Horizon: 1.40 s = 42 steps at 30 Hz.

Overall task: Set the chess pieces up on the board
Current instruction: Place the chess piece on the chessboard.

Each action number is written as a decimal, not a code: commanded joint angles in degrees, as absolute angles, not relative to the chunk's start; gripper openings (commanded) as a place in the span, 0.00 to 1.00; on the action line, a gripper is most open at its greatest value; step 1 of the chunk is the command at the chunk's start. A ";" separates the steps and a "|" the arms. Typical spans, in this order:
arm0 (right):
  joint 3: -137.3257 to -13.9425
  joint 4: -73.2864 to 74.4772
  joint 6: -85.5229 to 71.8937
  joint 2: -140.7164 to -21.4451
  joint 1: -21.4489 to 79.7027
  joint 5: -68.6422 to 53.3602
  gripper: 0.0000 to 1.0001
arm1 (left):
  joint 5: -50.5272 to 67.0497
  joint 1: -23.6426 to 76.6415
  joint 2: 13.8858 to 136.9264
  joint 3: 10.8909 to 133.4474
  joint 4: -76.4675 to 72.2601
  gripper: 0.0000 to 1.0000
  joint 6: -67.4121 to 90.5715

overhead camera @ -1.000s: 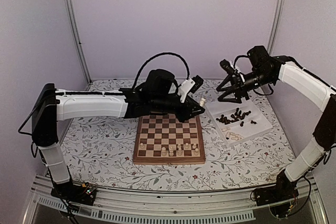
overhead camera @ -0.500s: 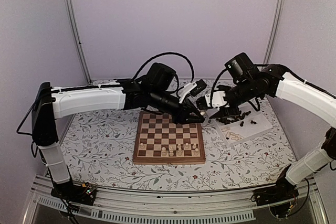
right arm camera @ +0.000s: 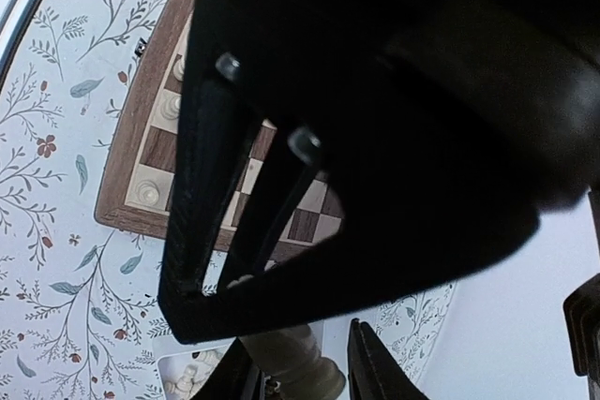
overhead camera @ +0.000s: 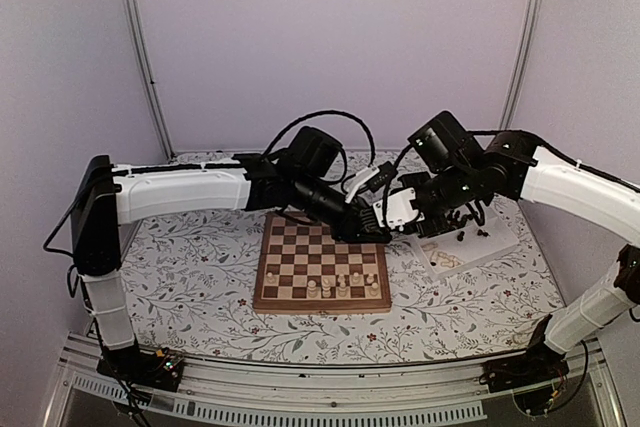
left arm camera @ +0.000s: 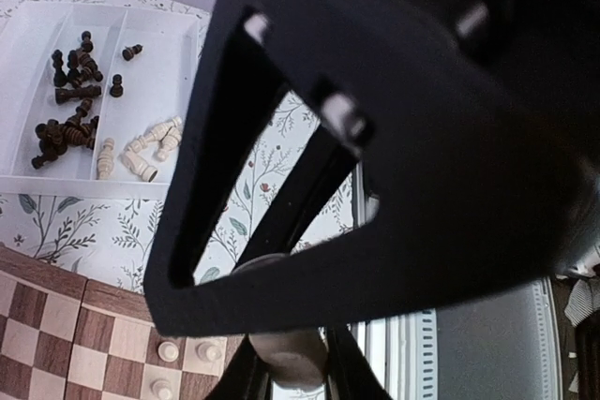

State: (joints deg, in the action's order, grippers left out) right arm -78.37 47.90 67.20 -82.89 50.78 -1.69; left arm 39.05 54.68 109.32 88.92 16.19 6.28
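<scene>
The board (overhead camera: 320, 259) lies mid-table with several pale chess pieces (overhead camera: 345, 285) on its near rows. My two grippers meet above its far right corner. My left gripper (overhead camera: 372, 219) is shut on a pale chess piece, whose round base (left arm camera: 289, 355) shows between the fingers (left arm camera: 246, 377). My right gripper (overhead camera: 392, 215) is open, its jaws standing either side of that same piece (right arm camera: 298, 358) with a thin gap on one side. In the top view the piece is hidden between the grippers.
A white partitioned tray (overhead camera: 500, 239) stands right of the board, holding several dark pieces (left arm camera: 70, 91) and pale pieces (left arm camera: 141, 152). The right arm hangs over part of it. The floral cloth (overhead camera: 190, 277) covers the table.
My left gripper carried the pale piece slightly toward the near side. My right gripper swung left from over the tray and now has its jaws around that piece.
</scene>
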 commanded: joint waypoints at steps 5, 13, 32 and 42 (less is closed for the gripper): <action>-76.08 47.79 67.73 -81.92 53.78 2.18 0.27 | 40.15 53.41 110.37 90.88 16.66 0.21 7.96; -75.63 44.92 59.10 -80.62 48.66 -10.68 0.18 | 30.89 53.45 100.81 77.97 5.94 0.45 5.90; -71.61 35.30 41.66 -87.07 31.49 -53.44 0.14 | 5.14 56.89 83.10 51.69 -27.50 0.52 0.83; -68.76 33.20 39.67 -89.54 41.85 -41.92 0.14 | -14.12 47.92 68.44 49.09 -11.58 0.63 -6.61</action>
